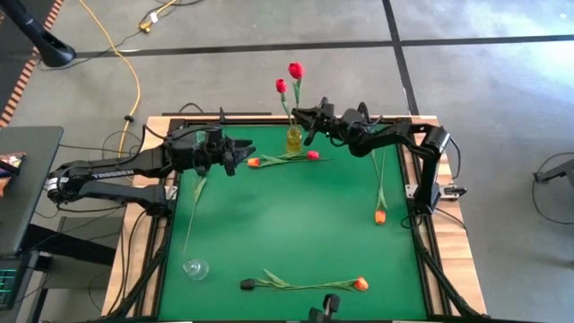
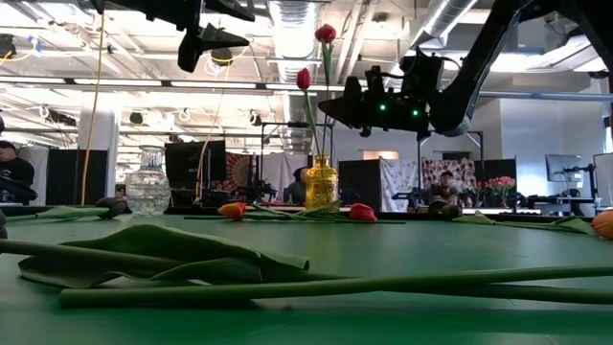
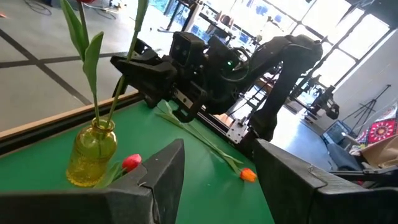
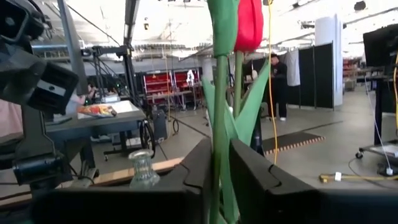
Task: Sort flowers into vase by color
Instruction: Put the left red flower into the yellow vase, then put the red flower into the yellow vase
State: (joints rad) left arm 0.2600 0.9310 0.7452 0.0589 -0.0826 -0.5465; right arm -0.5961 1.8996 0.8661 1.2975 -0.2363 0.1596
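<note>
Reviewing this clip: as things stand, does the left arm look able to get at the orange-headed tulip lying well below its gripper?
Probably yes. The left gripper is open, holds nothing, and is held well above the orange tulip lying flat on the green mat. The right gripper is off at the yellow vase, clear of that path.

yellow cable [image 1: 134, 85], grey desk [image 1: 22, 184]

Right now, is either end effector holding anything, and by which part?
The right end effector has a red flower's stem between its fingers; grip unclear. The left end effector holds nothing.
</note>
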